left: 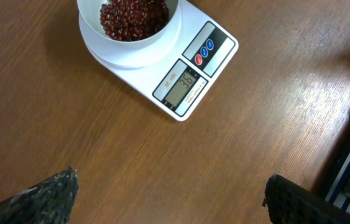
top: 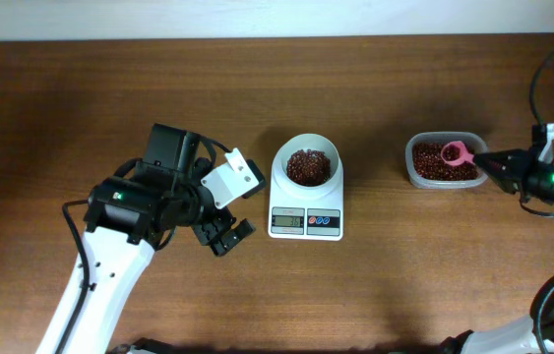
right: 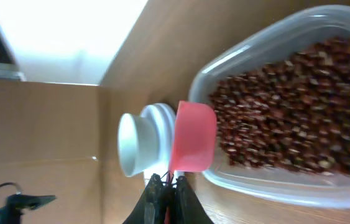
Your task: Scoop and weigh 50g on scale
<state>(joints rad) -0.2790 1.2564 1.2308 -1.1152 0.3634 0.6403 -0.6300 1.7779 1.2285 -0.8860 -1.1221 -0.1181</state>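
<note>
Nearest, the left gripper (top: 230, 238) hangs spread wide above the brown wooden surface (top: 404, 285). Beside it stands one small white digital scale (top: 306, 222), long axis near-to-far, display facing the near edge, small red-brown beans (top: 308, 167) in its round white bowl (top: 278, 163). Farther right, the right gripper (top: 483, 160) clenches one pink plastic scoop (top: 456, 151) over one clear rectangular plastic tub (top: 409, 163).

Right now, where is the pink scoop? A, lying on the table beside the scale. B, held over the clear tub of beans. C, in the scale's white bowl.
B: the right gripper holds the pink scoop above the beans in the clear tub, away from the scale.
</note>
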